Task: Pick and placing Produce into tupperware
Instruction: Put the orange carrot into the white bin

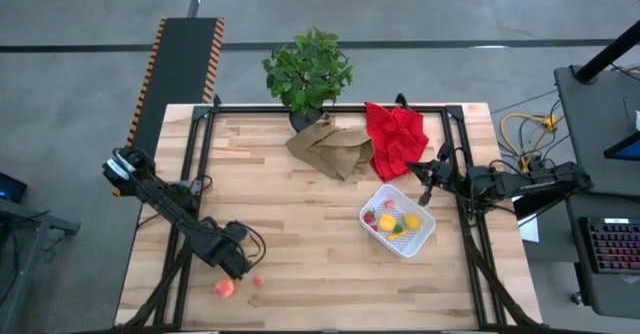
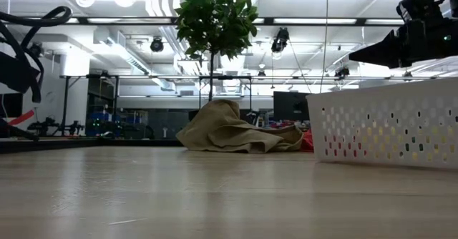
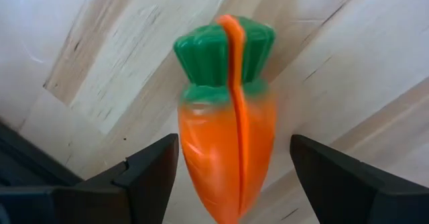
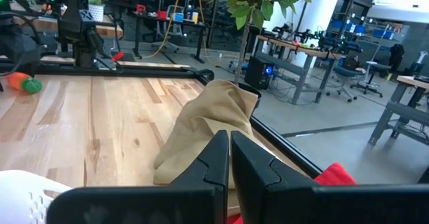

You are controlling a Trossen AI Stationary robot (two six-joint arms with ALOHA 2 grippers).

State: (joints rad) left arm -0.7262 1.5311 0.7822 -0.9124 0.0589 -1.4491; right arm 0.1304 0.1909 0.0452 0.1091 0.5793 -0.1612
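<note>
The orange carrot (image 3: pixel 228 157) with its green top (image 3: pixel 224 56) lies on the wood near the table's near-left corner and is hidden in the high view under my left gripper. My left gripper (image 3: pixel 234 150) is open, one finger on each side of the carrot's orange body, with a gap showing at the right finger. A tiny red berry (image 1: pixel 258 280) lies beside it. The white tupperware (image 1: pixel 398 219) holds the lemon (image 1: pixel 411 221), corn (image 1: pixel 388 222) and red berries (image 1: pixel 370 217). My right gripper (image 1: pixel 427 196) is shut and hovers beyond the container, at the red cloth's edge.
A brown cloth, a red cloth (image 1: pixel 396 134) and a potted plant (image 1: pixel 308 71) sit along the far edge. Bare wood lies between the carrot and the tupperware (image 2: pixel 386 135). Black frame rails (image 1: pixel 190 174) run along both sides of the table.
</note>
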